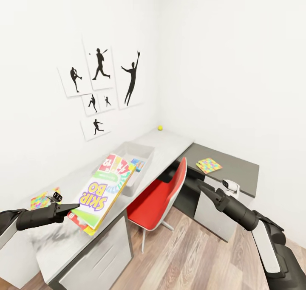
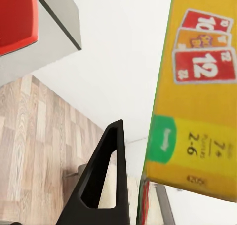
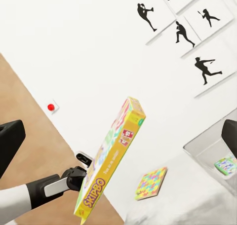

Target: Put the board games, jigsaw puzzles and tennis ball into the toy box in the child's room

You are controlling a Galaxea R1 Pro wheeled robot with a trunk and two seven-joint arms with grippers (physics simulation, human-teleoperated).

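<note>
Left claw (image 1: 73, 206): closed on the lower end of a board game (image 1: 103, 191), a yellow Skip-Bo box, held tilted above the table (image 1: 170, 143) with its far end reaching toward the toy box (image 1: 146, 150). One dark finger (image 2: 101, 178) is seen beside the box's yellow edge in the left wrist view.

Right claw (image 1: 203, 189): holds nothing, raised to the right of the red chair (image 1: 159, 198); the fingers look a little apart, though the head view does not settle it.

Toy box: on the table against the wall. One item already lies inside, a small multicoloured thing (image 1: 137, 164); which toy it is cannot be told.

Still outside:
- jigsaw puzzle (image 1: 41, 200), on the table just behind the left claw;
- second jigsaw puzzle (image 1: 208, 165), on the dark cabinet top;
- tennis ball (image 1: 160, 128), at the table's far corner, well apart from the toy box.

Judgement: early to middle. The held game goes in next; both puzzles and the ball remain. Other games unaccounted for.
</note>
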